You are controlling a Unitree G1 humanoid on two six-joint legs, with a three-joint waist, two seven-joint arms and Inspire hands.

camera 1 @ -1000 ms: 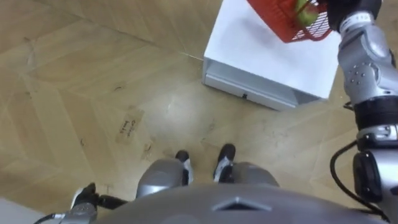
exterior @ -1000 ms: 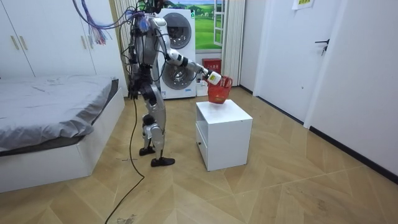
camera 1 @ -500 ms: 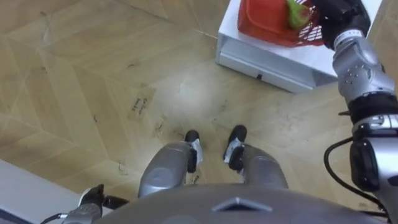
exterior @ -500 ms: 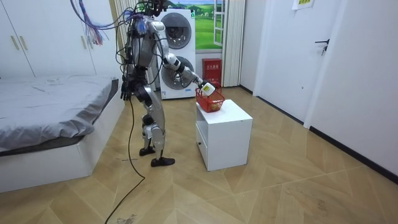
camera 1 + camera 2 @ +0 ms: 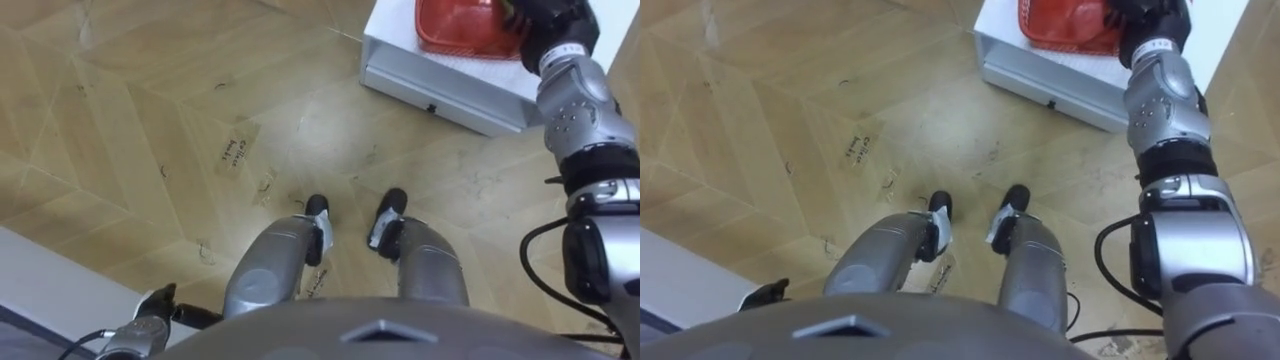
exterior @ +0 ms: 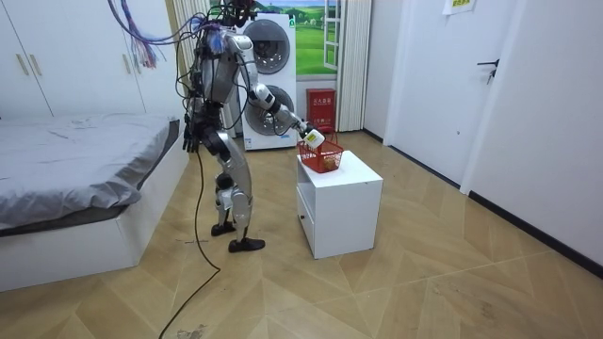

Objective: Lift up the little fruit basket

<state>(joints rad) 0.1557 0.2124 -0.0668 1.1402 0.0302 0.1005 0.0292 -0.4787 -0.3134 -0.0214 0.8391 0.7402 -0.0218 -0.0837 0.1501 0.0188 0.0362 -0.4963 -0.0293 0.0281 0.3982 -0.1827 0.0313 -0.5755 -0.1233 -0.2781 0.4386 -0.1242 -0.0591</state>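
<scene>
Herringbone wood floor (image 5: 150,120) surrounds the white cabinet (image 6: 344,202). The robot stands just beside that cabinet with its right arm reached out over the top.

Finding one: the red fruit basket (image 5: 462,24) is on the cabinet top, at the corner nearest the robot. Whether its base rests fully on the top cannot be confirmed.

Finding two: your right hand (image 5: 548,20) is at the basket's side. Its dark fingers are curled over the rim or handle, so it reads as gripping the basket.

Finding three: your left hand (image 5: 152,305) hangs low, well away from the cabinet. It is open and empty.

Recommendation: make sure the handle is fully enclosed before loading the wrist. Lift straight up from the cabinet top with the basket level, so the fruit stays inside. Do not drag it across the cabinet edge.
</scene>
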